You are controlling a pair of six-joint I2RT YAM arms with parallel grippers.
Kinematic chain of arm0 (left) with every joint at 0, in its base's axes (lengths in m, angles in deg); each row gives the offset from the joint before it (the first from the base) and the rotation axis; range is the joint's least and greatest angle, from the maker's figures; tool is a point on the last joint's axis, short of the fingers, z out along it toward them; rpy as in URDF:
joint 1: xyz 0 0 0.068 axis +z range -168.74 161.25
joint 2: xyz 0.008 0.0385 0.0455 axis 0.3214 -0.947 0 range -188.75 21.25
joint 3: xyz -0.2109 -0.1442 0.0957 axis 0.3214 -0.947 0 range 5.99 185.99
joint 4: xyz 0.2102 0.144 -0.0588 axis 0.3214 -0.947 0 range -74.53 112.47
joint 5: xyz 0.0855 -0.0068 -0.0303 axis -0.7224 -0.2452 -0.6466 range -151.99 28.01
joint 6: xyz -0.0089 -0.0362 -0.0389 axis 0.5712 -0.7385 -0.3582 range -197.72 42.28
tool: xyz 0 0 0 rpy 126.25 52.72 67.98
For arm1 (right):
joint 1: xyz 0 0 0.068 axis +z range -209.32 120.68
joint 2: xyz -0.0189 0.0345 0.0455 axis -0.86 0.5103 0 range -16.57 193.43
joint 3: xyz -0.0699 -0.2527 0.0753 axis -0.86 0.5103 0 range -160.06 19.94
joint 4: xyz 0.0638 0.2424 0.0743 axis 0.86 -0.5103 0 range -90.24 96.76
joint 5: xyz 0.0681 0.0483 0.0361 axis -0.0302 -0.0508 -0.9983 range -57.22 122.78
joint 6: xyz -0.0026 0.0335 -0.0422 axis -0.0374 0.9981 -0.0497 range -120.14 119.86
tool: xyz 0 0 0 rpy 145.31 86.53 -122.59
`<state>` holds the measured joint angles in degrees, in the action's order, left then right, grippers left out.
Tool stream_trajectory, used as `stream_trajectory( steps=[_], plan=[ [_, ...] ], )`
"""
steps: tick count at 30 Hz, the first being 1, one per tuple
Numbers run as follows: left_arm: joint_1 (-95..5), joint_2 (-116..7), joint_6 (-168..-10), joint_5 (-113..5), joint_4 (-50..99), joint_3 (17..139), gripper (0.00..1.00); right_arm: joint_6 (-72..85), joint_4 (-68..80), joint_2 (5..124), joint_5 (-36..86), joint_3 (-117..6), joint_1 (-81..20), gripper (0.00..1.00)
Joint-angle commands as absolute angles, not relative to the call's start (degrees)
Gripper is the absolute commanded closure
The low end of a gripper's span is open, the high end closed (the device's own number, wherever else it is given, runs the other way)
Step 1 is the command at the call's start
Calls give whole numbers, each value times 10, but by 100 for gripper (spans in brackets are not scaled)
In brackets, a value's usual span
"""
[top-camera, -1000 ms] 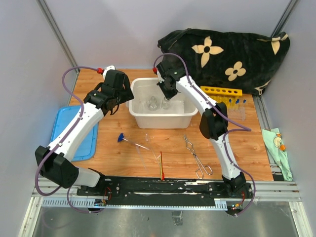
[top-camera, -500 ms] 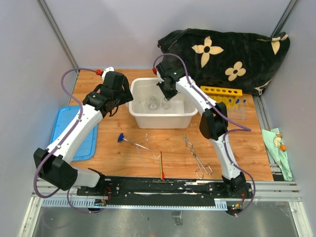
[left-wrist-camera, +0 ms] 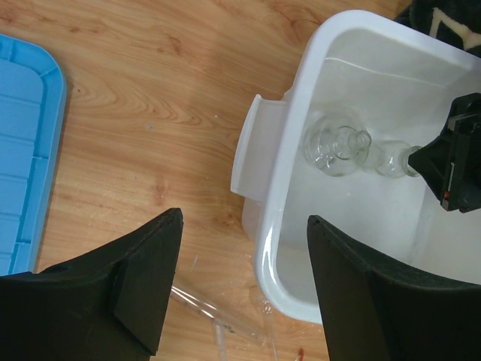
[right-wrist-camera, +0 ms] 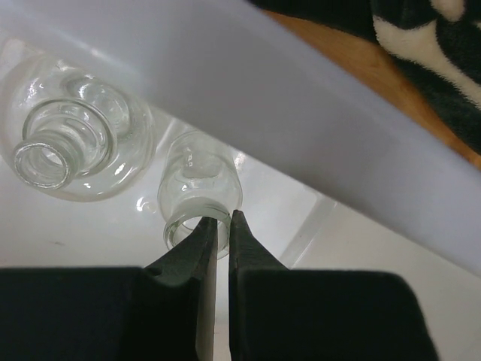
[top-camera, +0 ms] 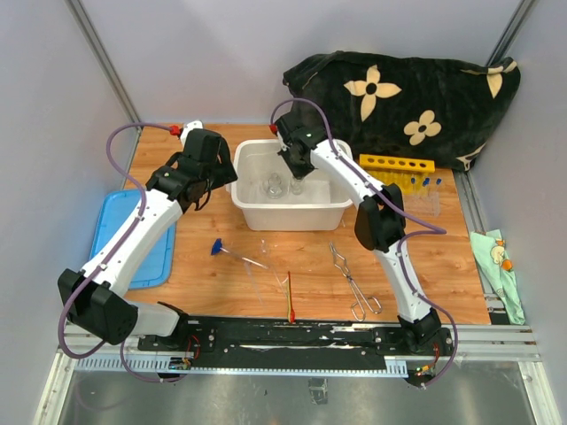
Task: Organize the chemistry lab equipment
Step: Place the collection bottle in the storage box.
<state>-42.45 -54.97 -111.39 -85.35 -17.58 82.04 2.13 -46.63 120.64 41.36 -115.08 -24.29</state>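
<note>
My right gripper (top-camera: 297,174) reaches into the white tub (top-camera: 288,215) and is shut on the rim of a small glass beaker (right-wrist-camera: 201,184), one finger inside the mouth and one outside (right-wrist-camera: 222,219). A second, rounder glass vessel (right-wrist-camera: 75,143) stands just to its left; both show in the left wrist view, the round one (left-wrist-camera: 336,145) and the held one (left-wrist-camera: 392,160). My left gripper (left-wrist-camera: 244,218) is open and empty above the tub's left rim (left-wrist-camera: 289,195). The yellow rack (top-camera: 397,164) and blue-capped tubes (top-camera: 425,189) stand right of the tub.
Metal tongs (top-camera: 353,283), a red-tipped stick (top-camera: 290,299), a thin rod with a blue end (top-camera: 232,254) and clear pieces (top-camera: 255,282) lie in front of the tub. The blue lid (top-camera: 133,239) lies left. The black flowered cloth (top-camera: 407,97) is behind right.
My right gripper has shifted slightly left inside the tub, still on the small beaker. My left arm has drifted a little left.
</note>
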Motion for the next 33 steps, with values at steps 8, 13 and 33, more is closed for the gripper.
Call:
stream_trajectory(
  steps=[8, 13, 33],
  plan=[
    [-427, -534, -1117, -873, -182, 816, 28, 16, -459, 1230, 430, -1149, -231, 97],
    [-427, -537, -1116, -870, -182, 817, 27, 16, -459, 1230, 431, -1148, -231, 86],
    [-427, -540, -1110, -857, -184, 816, 23, 8, -456, 1138, 435, -1120, -230, 76]
  ],
)
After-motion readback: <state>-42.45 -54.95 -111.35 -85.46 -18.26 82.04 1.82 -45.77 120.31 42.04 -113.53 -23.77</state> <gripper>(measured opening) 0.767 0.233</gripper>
